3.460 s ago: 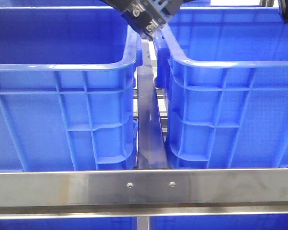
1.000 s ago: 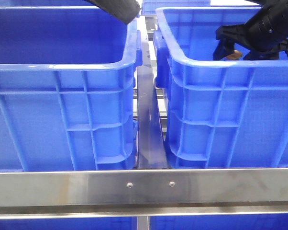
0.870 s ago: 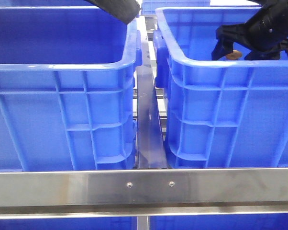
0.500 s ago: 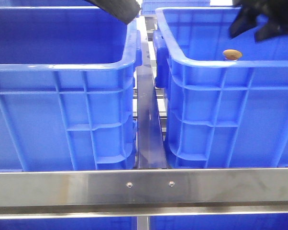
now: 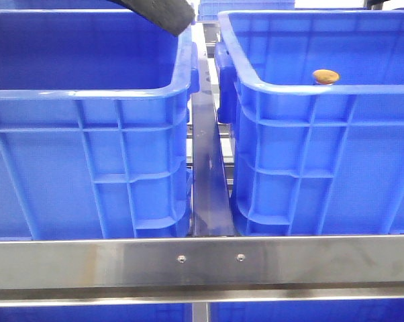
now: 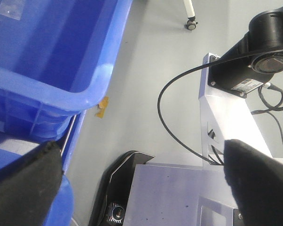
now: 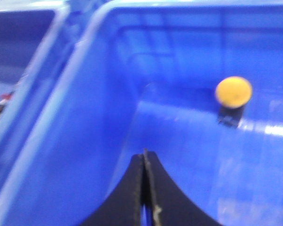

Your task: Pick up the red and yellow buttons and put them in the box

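Note:
An orange-yellow button (image 5: pixel 325 76) stands on its dark stem inside the right blue box (image 5: pixel 309 87), toward its far wall. The right wrist view shows the same button (image 7: pixel 233 92) on the box floor (image 7: pixel 188 141). My right gripper (image 7: pixel 144 157) hovers above that floor, shut with nothing between its fingers and well short of the button. It is out of the front view. My left gripper (image 6: pixel 141 188) is open, its black pads (image 6: pixel 26 183) wide apart, beyond the rim of a blue crate (image 6: pixel 52 61). No red button is in view.
A second blue crate (image 5: pixel 88 94) stands on the left, a black part of the left arm (image 5: pixel 158 12) over its far right corner. A metal rail (image 5: pixel 209 168) runs between the crates and a steel bar (image 5: pixel 202 261) crosses in front. The left wrist view shows grey floor and the robot base (image 6: pixel 235 122).
The right gripper, which was down at the button inside the right box, has let it go and risen out of the front view. The button stays in the box.

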